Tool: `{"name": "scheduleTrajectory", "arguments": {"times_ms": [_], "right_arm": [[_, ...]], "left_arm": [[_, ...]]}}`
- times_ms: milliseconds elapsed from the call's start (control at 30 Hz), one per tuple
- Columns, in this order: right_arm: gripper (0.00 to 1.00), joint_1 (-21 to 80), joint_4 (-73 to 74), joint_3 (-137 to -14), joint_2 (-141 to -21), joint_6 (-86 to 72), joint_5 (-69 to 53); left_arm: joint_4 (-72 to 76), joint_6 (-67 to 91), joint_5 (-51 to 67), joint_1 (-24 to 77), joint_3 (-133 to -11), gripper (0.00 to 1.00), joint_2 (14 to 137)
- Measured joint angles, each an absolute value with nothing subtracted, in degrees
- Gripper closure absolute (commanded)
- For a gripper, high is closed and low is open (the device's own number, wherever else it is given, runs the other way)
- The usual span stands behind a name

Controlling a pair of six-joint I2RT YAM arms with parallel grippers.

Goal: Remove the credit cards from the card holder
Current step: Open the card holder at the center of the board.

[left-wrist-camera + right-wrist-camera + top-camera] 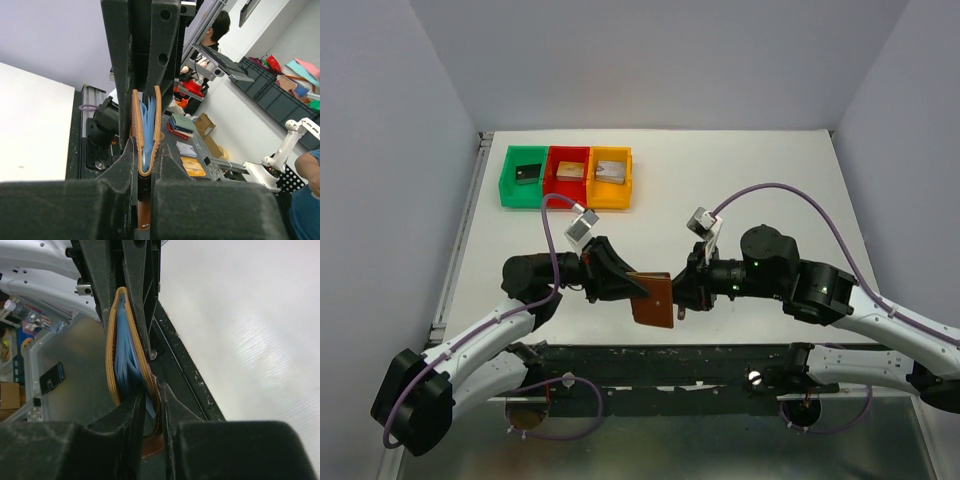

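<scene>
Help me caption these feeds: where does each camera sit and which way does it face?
Top external: above and behind the robot, looking down on the table; left arm and right arm meet at the card holder.
Left wrist: on the left arm, facing along the left gripper at the card holder's edge.
Right wrist: on the right arm, facing along the right gripper from the opposite side.
Shared: both wrist views show its blue pockets.
</scene>
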State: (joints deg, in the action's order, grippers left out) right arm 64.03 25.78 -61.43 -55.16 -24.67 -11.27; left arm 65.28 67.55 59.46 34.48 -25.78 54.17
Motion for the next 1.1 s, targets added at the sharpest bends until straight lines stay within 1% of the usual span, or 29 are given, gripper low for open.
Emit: {"name": "scheduleTrajectory", "arguments": {"times_ms": [67, 133, 200, 267, 300, 333, 433, 467, 500, 600, 700, 833, 1100], "right_arm": [[1.00, 64.05, 25.74, -61.45, -55.18, -24.73, -11.79], [1.00, 64.05, 25.87, -61.45, -55.11, -24.67, -12.10], [1.00, 64.05, 26.02, -61.45, -54.98, -24.56, -12.10], [1.00, 64.05, 26.20, -61.45, -54.63, -24.53, -12.03], [1.00, 64.03, 26.20, -61.45, -54.59, -24.56, -11.88], [1.00, 64.03, 26.20, -61.45, -54.52, -24.53, -11.68], [1.00, 64.03, 26.83, -61.56, -54.15, -24.45, -10.98], [1.00, 64.03, 27.27, -61.56, -53.91, -24.43, -10.63], [0.99, 64.01, 27.94, -61.69, -53.67, -24.40, -10.24], [1.00, 64.01, 30.33, -62.81, -53.17, -24.40, -8.75], [1.00, 64.01, 32.56, -64.75, -53.23, -24.47, -6.35], [1.00, 64.01, 35.90, -67.55, -54.50, -25.28, -2.07], [1.00, 64.01, 43.59, -70.98, -61.21, -27.64, 5.80]], "left_arm": [[65.21, 67.53, 59.53, 34.46, -25.76, 0.98, 54.22], [65.04, 67.55, 59.59, 34.44, -25.76, 0.87, 54.24], [64.58, 67.20, 59.53, 34.46, -25.74, 0.74, 54.19], [63.31, 66.04, 58.96, 34.46, -25.74, 0.64, 53.84], [62.63, 65.67, 58.50, 34.48, -25.74, 0.56, 53.60], [60.82, 64.38, 57.58, 34.46, -25.74, 0.44, 52.88], [55.13, 60.34, 53.89, 34.44, -25.69, 0.14, 49.87], [52.45, 58.65, 51.81, 34.28, -25.74, 0.05, 48.53], [49.23, 56.64, 49.47, 34.22, -25.74, 0.01, 46.94], [41.76, 53.54, 43.24, 34.13, -25.78, 0.01, 43.20], [37.50, 52.27, 37.60, 34.13, -25.15, 0.01, 40.14], [39.29, 52.36, 33.61, 34.11, -21.17, 0.01, 38.11], [47.57, 57.76, 33.36, 34.24, -16.73, 0.01, 44.71]]}}
